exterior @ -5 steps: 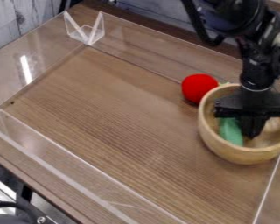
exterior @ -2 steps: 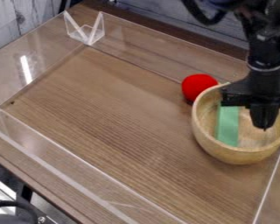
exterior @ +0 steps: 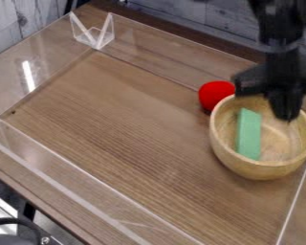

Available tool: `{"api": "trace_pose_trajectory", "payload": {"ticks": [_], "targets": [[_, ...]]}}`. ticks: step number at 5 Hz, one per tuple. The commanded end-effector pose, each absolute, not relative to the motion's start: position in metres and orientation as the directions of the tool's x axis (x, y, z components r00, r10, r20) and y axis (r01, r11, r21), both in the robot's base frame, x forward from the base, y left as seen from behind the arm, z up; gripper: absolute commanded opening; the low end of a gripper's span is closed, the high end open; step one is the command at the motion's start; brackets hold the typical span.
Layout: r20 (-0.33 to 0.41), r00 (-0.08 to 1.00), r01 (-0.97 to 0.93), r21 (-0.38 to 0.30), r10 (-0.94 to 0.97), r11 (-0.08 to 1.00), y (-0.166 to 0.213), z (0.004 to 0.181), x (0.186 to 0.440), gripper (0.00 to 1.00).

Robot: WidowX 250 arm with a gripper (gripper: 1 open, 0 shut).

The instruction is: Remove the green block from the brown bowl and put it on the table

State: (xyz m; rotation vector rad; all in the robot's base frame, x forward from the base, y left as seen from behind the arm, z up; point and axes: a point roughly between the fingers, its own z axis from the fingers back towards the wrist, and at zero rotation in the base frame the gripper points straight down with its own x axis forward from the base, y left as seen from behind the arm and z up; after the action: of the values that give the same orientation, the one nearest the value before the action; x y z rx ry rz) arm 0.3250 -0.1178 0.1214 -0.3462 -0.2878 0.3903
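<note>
So the green block [exterior: 251,134] was lying flat inside the brown bowl [exterior: 229,158], running roughly front to back across the smooth inside, nothing holding it. The bowl sat near the right edge of the table [exterior: 118,124], with a red ball [exterior: 217,93] just beside its far-left rim. The gripper [exterior: 287,96] hung above the bowl's far right side, black fingers pinched together with nothing between them, clear of the block. Clear acrylic walls [exterior: 47,57] ran along the table's edges, and the rest of the wood-grain top was just bare wood.
</note>
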Motion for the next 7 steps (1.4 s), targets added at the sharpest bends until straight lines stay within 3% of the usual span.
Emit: {"api": "trace_pose_trajectory", "payload": {"ticks": [1, 2, 4, 7], "targets": [[0.257, 0.864, -0.289, -0.451, 0.433, 0.845, -0.095, 0.176, 0.332, 0.0], [0.255, 0.857, -0.292, -0.474, 0.447, 0.831, -0.068, 0.188, 0.329, 0.0], [0.25, 0.852, -0.319, -0.45, 0.46, 0.834, -0.062, 0.177, 0.313, 0.0], [0.251, 0.849, -0.33, -0.435, 0.465, 0.838, -0.055, 0.162, 0.315, 0.0]]}}
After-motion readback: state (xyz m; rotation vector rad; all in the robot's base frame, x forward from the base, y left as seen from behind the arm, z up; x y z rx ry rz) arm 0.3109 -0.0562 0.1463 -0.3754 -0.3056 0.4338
